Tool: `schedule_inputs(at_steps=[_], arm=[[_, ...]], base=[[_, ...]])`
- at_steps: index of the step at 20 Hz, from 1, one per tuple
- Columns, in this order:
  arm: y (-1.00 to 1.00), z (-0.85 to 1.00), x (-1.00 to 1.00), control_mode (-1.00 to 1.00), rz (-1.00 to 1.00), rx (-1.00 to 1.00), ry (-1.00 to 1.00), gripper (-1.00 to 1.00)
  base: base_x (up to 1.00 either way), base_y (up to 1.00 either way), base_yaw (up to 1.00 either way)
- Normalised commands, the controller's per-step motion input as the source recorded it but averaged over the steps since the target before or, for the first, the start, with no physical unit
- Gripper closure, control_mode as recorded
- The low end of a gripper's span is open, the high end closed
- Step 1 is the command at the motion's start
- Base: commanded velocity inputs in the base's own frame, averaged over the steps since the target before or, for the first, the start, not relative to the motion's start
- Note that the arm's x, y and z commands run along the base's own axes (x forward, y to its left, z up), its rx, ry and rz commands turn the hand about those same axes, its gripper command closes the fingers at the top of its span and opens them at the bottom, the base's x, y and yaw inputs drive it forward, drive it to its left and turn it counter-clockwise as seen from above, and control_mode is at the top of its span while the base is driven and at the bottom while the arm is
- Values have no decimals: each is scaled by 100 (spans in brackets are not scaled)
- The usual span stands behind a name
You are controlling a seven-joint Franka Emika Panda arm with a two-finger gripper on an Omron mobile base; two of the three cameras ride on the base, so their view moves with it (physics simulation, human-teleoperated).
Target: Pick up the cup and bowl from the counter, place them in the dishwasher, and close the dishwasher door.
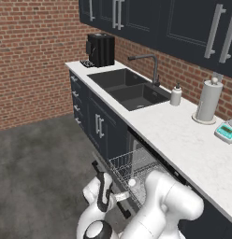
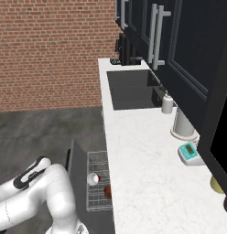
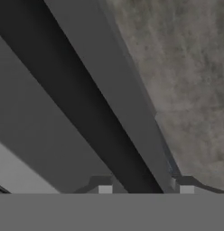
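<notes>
The dishwasher (image 2: pixel 99 180) under the counter (image 2: pixel 143 155) stands open with its wire rack (image 1: pixel 129 165) slid out. In the rack sit the red cup (image 2: pixel 93 178), seen from above with its white inside, and beside it the dark-brown bowl (image 2: pixel 107 192). The cup (image 1: pixel 132 183) also shows in the left base view. The dishwasher door (image 2: pixel 77 167) is partly raised, a flat grey panel left of the rack. My gripper (image 3: pixel 145 190) is low at the door's outer edge. Its fingertips (image 3: pixel 105 189) stand apart with the door (image 3: pixel 46 131) edge running between them; I hold nothing.
On the counter are a sink (image 1: pixel 127 86) with faucet (image 1: pixel 153 65), a coffee machine (image 1: pixel 101 49), a soap bottle (image 1: pixel 176 94), a paper towel roll (image 1: pixel 207 100) and a small scale (image 1: pixel 225 131). Grey floor (image 1: pixel 38 163) lies left of the door.
</notes>
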Motion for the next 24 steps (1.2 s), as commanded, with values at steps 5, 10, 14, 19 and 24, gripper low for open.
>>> schedule_inputs(at_steps=[5, 10, 14, 19, 24], arm=[[-45, 2, 60, -100, -62, -39, 18, -100], [-56, 3, 59, -100, -60, -40, 20, -100], [-61, 2, 60, -100, -59, -40, 19, -100], [-60, 1, 61, -100, -57, -42, 17, -100], [-56, 0, 62, -100, -56, -46, 13, -100]], base=[[0, 0, 0], [0, 0, 0], [0, 0, 0], [0, 0, 0], [0, 0, 0]])
